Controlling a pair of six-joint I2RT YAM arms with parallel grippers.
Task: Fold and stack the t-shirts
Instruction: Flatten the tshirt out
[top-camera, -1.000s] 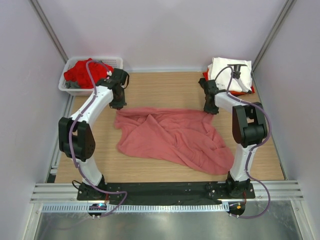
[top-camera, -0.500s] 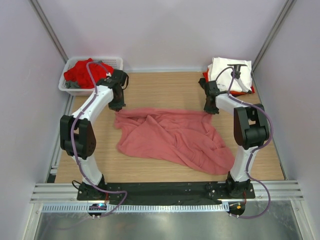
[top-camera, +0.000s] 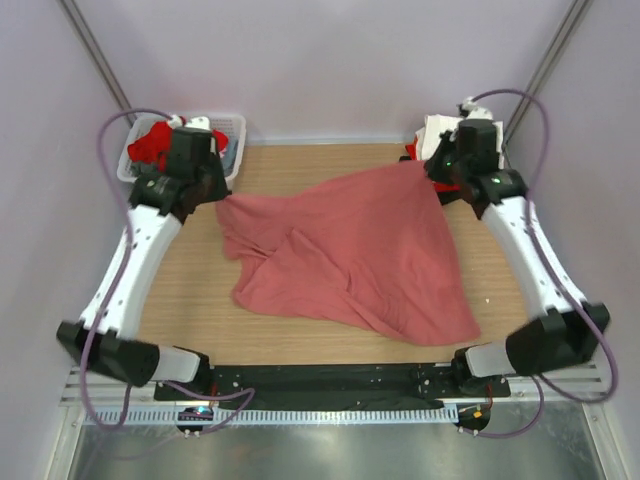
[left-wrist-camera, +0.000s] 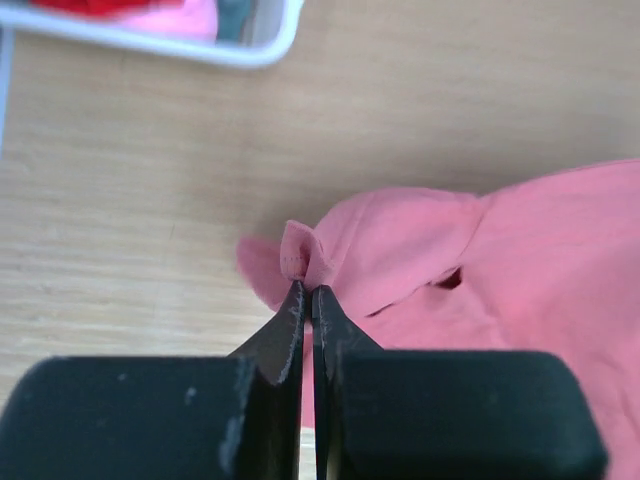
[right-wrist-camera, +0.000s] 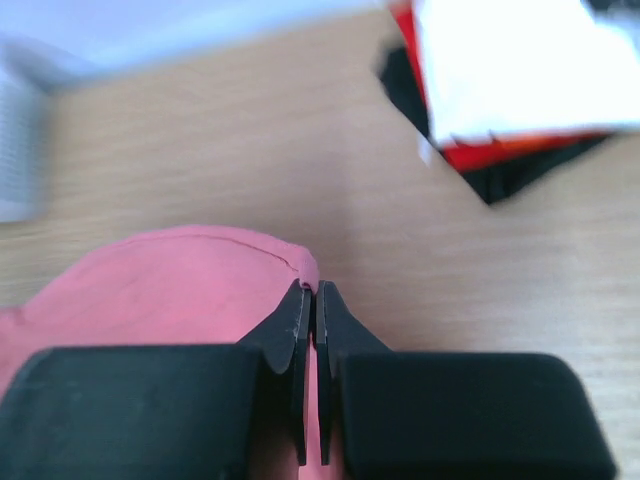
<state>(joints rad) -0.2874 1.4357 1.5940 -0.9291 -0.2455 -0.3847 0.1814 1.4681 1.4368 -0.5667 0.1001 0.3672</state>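
salmon-pink tee (top-camera: 350, 250) sits mid desk (top-camera: 310, 165), spread wide, its near hem lying close to the near edge and its far edge held up off the wood. left gripper (left-wrist-camera: 305, 290) is clamped on its far-left corner, right gripper (right-wrist-camera: 310, 290) on the far-right one (each pinches only a nub of cloth). folded stack (right-wrist-camera: 500, 80), white on top, far-right corner. white basket (top-camera: 236, 122) with red tee (top-camera: 150, 146), far-left corner.
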